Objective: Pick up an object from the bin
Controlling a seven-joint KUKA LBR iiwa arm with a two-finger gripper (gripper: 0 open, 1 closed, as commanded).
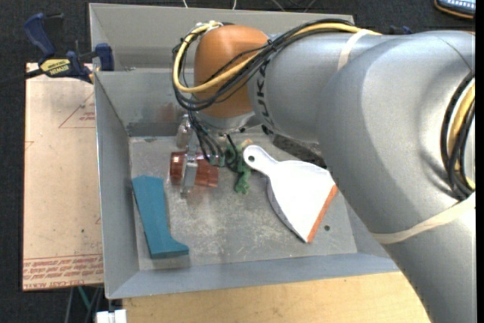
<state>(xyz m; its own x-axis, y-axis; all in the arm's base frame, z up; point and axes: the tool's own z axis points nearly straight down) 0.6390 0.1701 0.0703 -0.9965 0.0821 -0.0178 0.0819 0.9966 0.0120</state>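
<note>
Just left of the middle of the grey bin (113,185), the gripper (189,179) is down close to the floor, right at a small reddish-brown object (206,176). That object lies on the floor, touching or nearly touching the gripper's metal tip, and part of it shows on either side of the tip. Whether the jaws are spread, pressed together or pinching the object, I cannot tell. Above the gripper sits the rounded orange cover (223,68) of the wrist, with yellow and black cables (181,79) looping round it. A small green piece (241,178) lies just right of the reddish-brown object. Further right rests a white scraper (299,189) with an orange edge, its handle pointing toward the gripper. A long teal block (155,214) lies near the left wall, apart from the rest.
</note>
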